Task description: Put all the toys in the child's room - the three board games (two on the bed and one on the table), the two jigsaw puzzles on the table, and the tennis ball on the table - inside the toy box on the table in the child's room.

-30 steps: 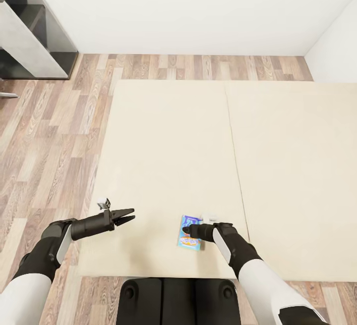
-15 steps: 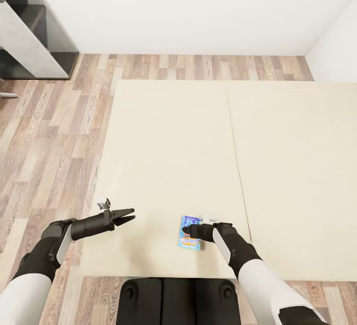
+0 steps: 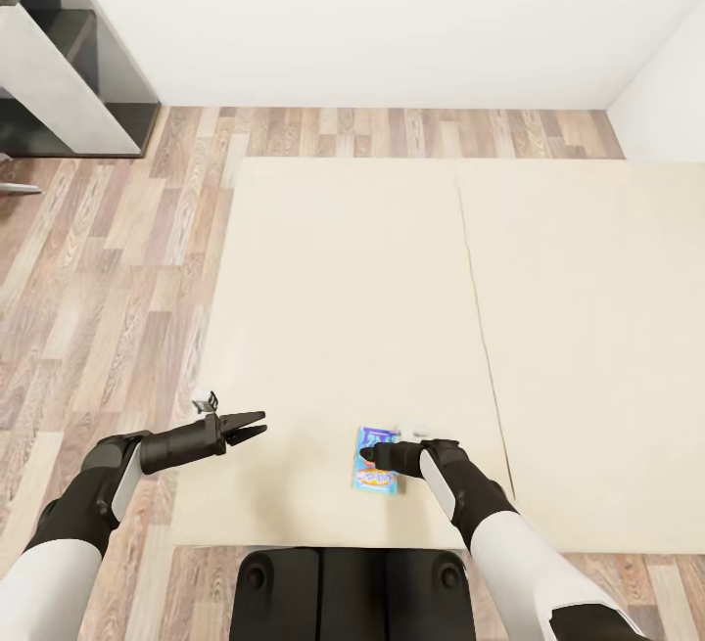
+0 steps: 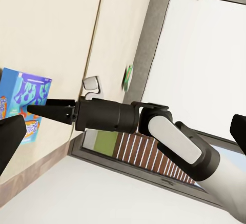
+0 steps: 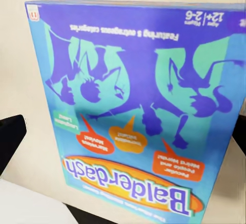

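Blue game (image 3: 377, 460): at the right gripper, near the front edge of the bed (image 3: 343, 308), by the left pad just left of the seam. Printed "Balderdash" in the right wrist view (image 5: 136, 116).
Long axis: runs away from the robot, slightly tilted; the short sides face front and back.
Right gripper (image 3: 370, 453): directly above the box, tips pointing left across its width. In the right wrist view dark finger pads (image 5: 11, 139) sit at the picture's two sides with the box between, so the jaws look spread wide. Whether they touch the lid, I cannot tell.
Left gripper (image 3: 253, 423): well apart to the left, hovering over the pad, jaws wide open and empty.
Nearer arm: the right, plainly; it is the one to handle the box.
Room: bare pad on every side of the box. The front edge of the bed is close.
Other game: a white-and-green box (image 4: 127, 77) stands further along the bed in the left wrist view.
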